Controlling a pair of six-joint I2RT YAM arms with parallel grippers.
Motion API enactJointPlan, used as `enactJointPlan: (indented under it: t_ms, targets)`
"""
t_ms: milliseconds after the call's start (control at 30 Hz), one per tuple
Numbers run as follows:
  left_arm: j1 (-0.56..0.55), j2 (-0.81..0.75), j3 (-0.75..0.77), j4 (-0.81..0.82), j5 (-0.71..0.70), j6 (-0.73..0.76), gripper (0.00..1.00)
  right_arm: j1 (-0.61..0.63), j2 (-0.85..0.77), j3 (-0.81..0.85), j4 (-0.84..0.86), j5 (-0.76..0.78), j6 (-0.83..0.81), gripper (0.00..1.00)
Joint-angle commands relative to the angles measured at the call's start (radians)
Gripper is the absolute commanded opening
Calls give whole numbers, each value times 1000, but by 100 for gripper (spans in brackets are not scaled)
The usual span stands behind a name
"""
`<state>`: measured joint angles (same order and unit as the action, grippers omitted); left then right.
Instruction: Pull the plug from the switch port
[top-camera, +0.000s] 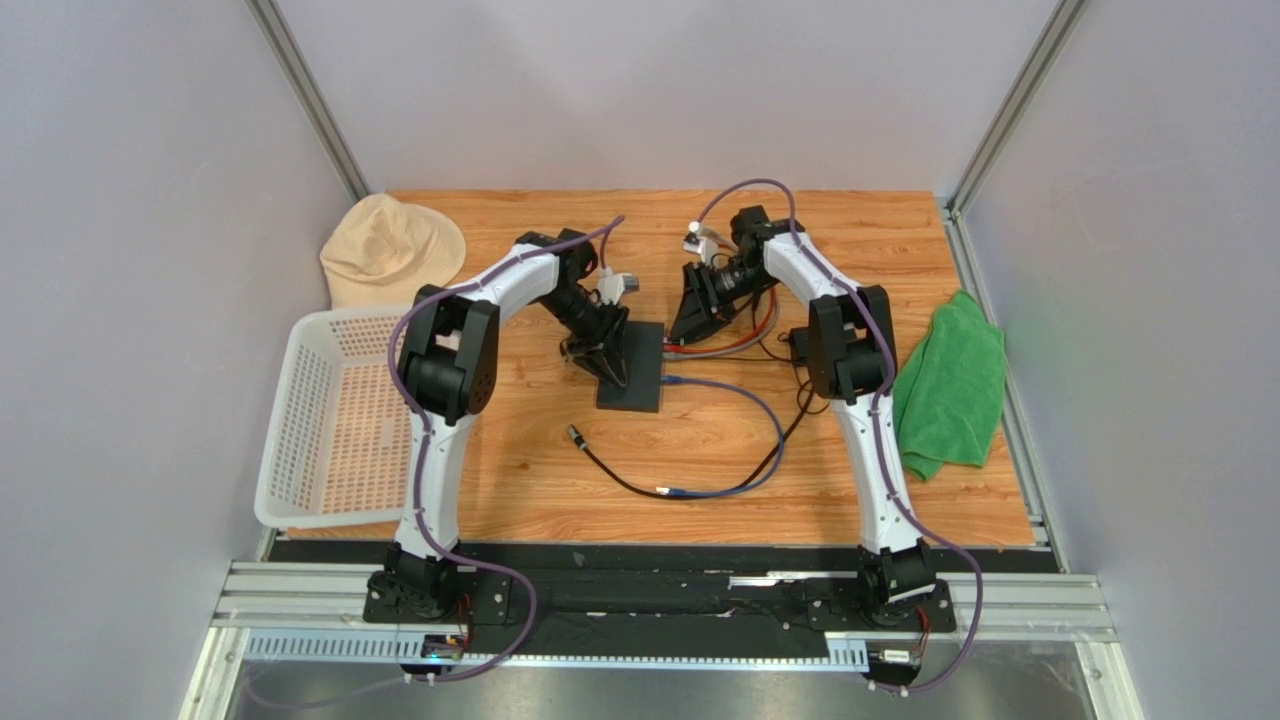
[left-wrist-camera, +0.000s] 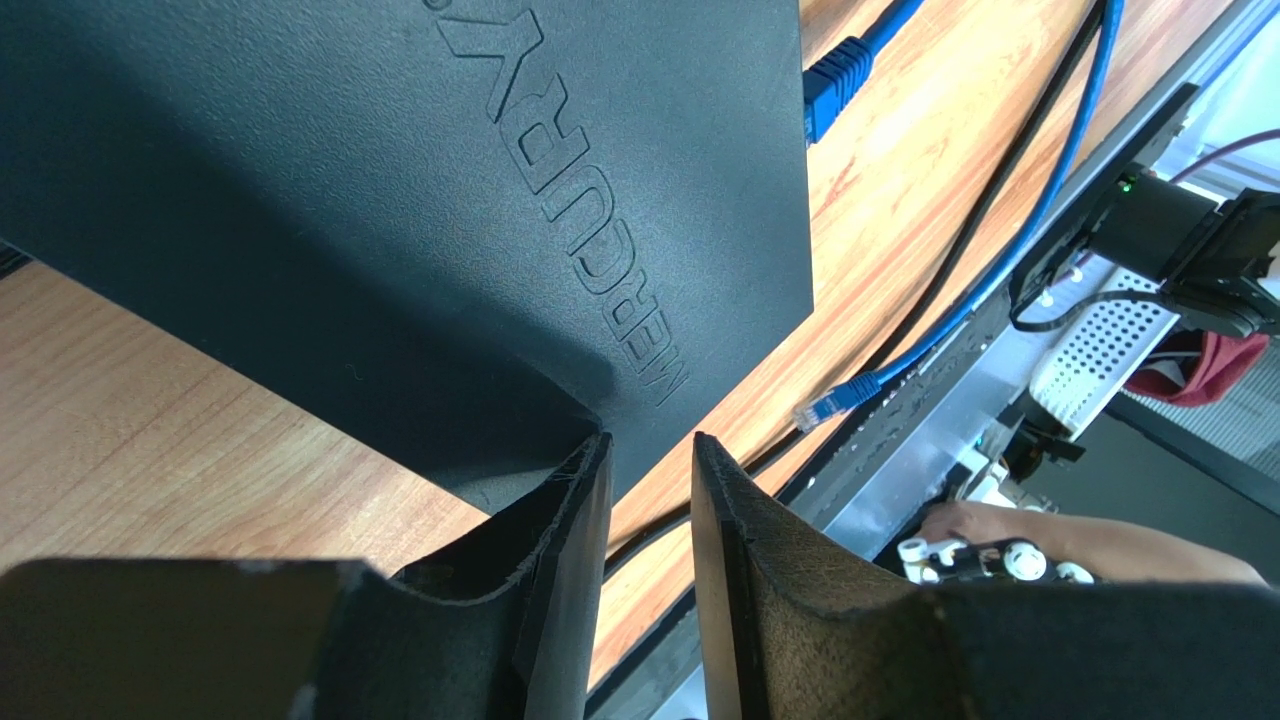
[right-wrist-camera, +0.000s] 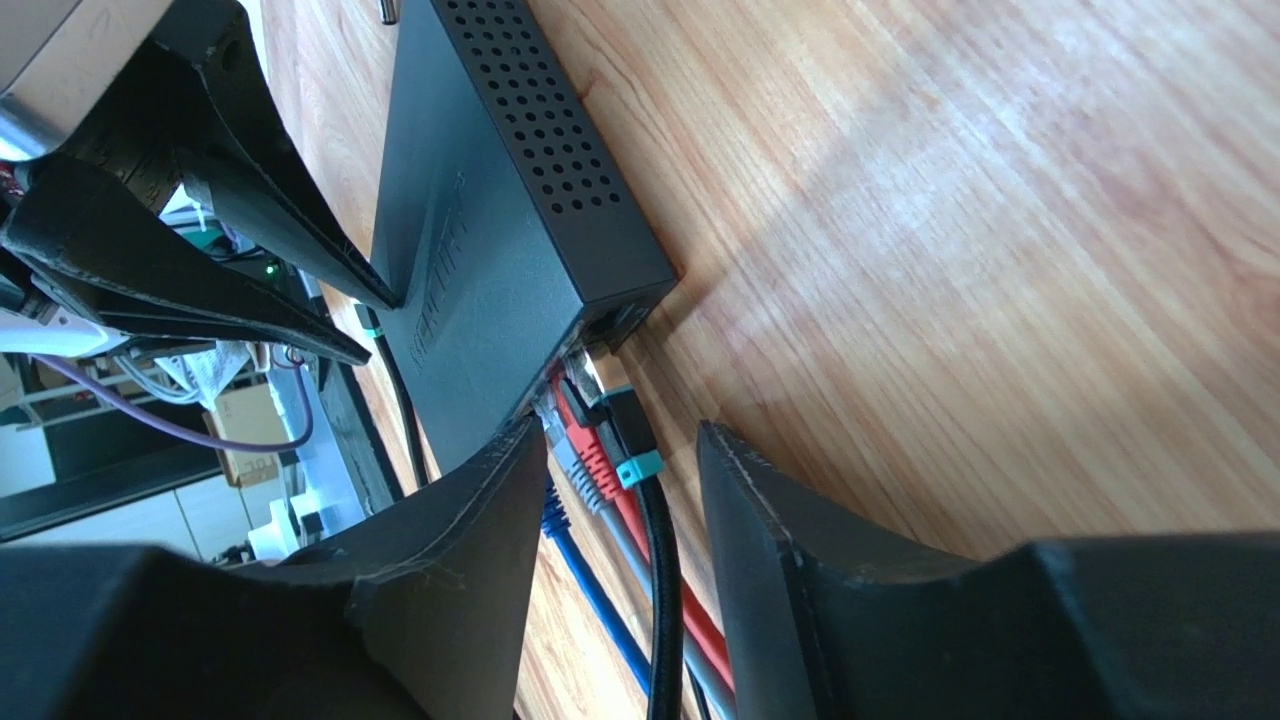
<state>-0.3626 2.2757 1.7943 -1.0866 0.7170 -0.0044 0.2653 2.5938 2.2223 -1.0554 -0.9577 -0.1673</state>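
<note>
Right now the right gripper (right-wrist-camera: 619, 435) is the one facing the work. Its fingers are released and spread, closed on nothing, and point straight at the socket edge of the switch (right-wrist-camera: 481, 225). Between the fingertips sit a teal-booted plug (right-wrist-camera: 627, 438) and a red plug (right-wrist-camera: 589, 468), neither of them the target. The plug (right-wrist-camera: 553, 513) that matters, on the blue cable (right-wrist-camera: 594, 593), lies off-centre against the inner edge of the finger on the left of the wrist view, partly tucked behind it. Its switch port is hidden by that finger.

The plug's long axis runs out of the socket edge and back under the fingers toward the wrist. I judge the pull should go backward along the fingers' own line, after a small sideways shift to centre the blue plug in the gap.

Farther out, the left gripper (left-wrist-camera: 652, 446) is slightly parted and holds nothing, with one fingertip touching a corner of the switch as if to steady it. From those fingers the plug lies well ahead, past the far edge of the switch's top.
</note>
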Motion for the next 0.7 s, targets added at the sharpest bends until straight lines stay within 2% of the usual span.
enactJointPlan:
  t_ms: [0, 167, 300, 667]
  targets:
    - [5, 65, -10, 37, -159, 53, 39, 20, 72, 19, -31, 48, -52, 49]
    - [5, 62, -16, 45, -159, 49, 43, 25, 84, 31, -38, 13, -60, 48]
    - [5, 61, -18, 45, -157, 55, 44, 28, 103, 46, -20, 14, -31, 43]
    - [5, 64, -15, 40, -156, 63, 44, 28, 126, 59, 14, 34, 12, 37]
